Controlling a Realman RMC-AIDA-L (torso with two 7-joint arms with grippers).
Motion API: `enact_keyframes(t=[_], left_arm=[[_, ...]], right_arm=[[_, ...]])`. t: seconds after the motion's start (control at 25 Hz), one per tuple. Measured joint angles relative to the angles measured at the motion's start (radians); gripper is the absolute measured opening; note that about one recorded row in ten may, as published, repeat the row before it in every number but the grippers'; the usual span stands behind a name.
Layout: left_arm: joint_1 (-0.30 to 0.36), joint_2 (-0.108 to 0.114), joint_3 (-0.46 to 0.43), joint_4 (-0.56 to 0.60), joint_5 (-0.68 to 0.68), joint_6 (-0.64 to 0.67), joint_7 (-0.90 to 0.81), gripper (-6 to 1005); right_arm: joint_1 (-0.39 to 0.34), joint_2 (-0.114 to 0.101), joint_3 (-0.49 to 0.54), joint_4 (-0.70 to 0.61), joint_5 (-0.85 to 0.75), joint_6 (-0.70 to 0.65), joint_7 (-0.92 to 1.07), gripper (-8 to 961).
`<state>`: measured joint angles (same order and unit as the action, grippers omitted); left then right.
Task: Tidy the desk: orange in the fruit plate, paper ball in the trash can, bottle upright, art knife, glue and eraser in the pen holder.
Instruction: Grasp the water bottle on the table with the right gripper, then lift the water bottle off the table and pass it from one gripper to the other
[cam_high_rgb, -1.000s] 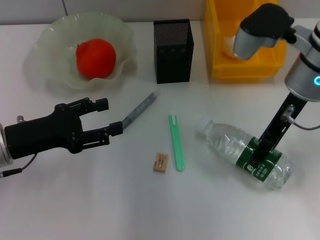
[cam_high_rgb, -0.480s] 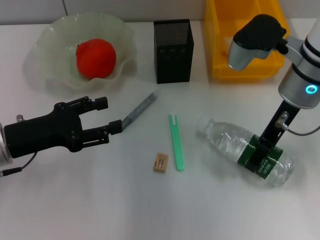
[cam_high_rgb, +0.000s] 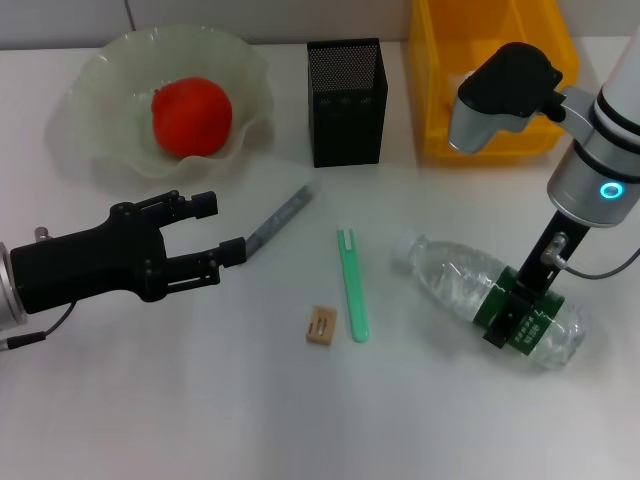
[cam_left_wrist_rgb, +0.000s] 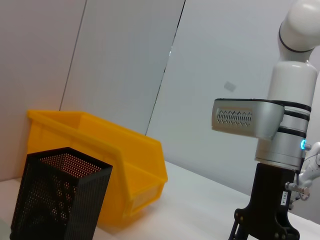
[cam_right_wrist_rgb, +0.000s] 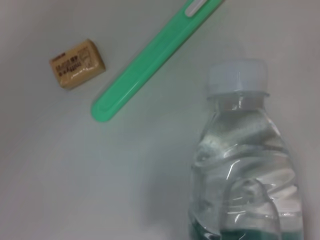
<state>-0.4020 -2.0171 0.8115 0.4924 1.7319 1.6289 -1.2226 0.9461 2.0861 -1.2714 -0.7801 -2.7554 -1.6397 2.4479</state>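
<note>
A clear bottle (cam_high_rgb: 455, 285) with a green label lies on its side at the right; it also shows in the right wrist view (cam_right_wrist_rgb: 245, 165). My right gripper (cam_high_rgb: 518, 312) is down on the label. My left gripper (cam_high_rgb: 220, 228) hovers open and empty at the left, near the end of a grey stick (cam_high_rgb: 282, 217). A green flat tool (cam_high_rgb: 351, 285) and a tan eraser (cam_high_rgb: 321, 326) lie mid-table; both show in the right wrist view, the tool (cam_right_wrist_rgb: 150, 60) and the eraser (cam_right_wrist_rgb: 77, 64). The orange (cam_high_rgb: 190, 115) sits in the fruit plate (cam_high_rgb: 100, 70). The black mesh pen holder (cam_high_rgb: 345, 100) stands behind. The paper ball is not visible.
A yellow bin (cam_high_rgb: 490, 140) stands at the back right, partly behind my right arm. In the left wrist view the pen holder (cam_left_wrist_rgb: 60, 195) and bin (cam_left_wrist_rgb: 120, 165) stand before a white wall.
My right arm's upper part has swung left and its gripper has sunk slightly onto the bottle's label. The left arm and the loose items have not moved.
</note>
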Motion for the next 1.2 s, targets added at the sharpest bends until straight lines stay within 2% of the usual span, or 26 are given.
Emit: enact_keyframes(t=[1.2], left_arm=[[-0.002,0.000,0.000,0.000,0.000,-0.001,0.004,804]], right_arm=[[-0.010,0.002,-0.014,0.004,0.001,0.040,-0.001,783]])
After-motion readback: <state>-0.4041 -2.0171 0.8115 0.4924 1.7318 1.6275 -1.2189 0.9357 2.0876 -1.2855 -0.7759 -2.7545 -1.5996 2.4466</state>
